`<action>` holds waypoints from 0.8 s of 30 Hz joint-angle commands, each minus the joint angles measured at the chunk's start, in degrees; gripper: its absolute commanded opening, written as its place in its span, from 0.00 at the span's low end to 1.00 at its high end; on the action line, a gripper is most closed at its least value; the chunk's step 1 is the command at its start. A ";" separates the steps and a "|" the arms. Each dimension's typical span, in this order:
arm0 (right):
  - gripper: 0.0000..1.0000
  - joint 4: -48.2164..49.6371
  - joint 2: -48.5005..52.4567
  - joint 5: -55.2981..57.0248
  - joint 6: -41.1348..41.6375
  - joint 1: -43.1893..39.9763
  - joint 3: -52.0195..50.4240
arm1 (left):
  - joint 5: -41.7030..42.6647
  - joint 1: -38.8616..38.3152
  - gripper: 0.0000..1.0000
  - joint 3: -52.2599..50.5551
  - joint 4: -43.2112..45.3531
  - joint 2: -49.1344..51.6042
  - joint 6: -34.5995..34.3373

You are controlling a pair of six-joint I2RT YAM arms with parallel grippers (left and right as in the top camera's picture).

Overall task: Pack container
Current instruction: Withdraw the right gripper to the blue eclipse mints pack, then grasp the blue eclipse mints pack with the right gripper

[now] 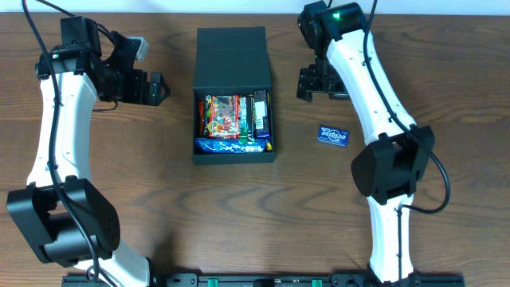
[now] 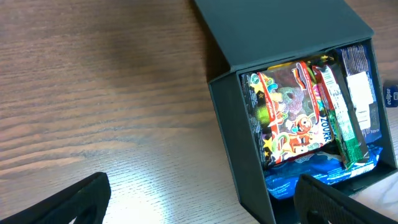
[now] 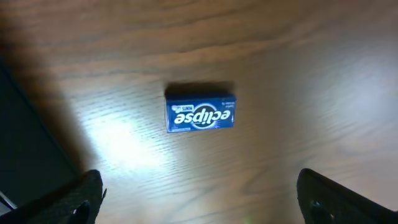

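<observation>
In both wrist views only the dark fingertips show, cut off at the bottom corners of the frame. The left wrist view crops the container's (image 2: 231, 118) near right corner, and the small print on the packets inside is too blurred to read.

In the overhead view the container (image 1: 231, 60) sits at centre top, its flap lid folded back toward the top edge. The left gripper (image 1: 155, 88) hangs to the left of it, a little apart, jaws spread wide and empty. The right gripper (image 1: 315, 84) hangs just right of the box's upper half, jaws also wide apart with nothing between them.

A small blue packet (image 1: 332, 135) lies on the table (image 1: 239, 215) right of the box, below the right gripper; the right wrist view shows it (image 3: 200, 116) upside down, reading "eclipse". Inside the box a colourful packet (image 2: 292, 118) bears letters like "ZOUR", with a blue wrapper (image 2: 311, 174) below it
</observation>
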 commanded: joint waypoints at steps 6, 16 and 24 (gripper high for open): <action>0.99 2.86 -12.52 -1.09 -9.79 -2.27 -16.33 | 0.00 0.07 0.96 0.61 -0.26 0.44 -4.11; 0.99 31.65 -21.24 -19.23 -3.23 -4.68 -48.43 | 0.00 0.07 0.96 0.61 -0.44 0.44 -5.66; 0.99 36.33 -21.20 -13.07 2.78 -4.07 -52.87 | -0.17 0.09 0.95 0.61 -0.48 0.44 -5.60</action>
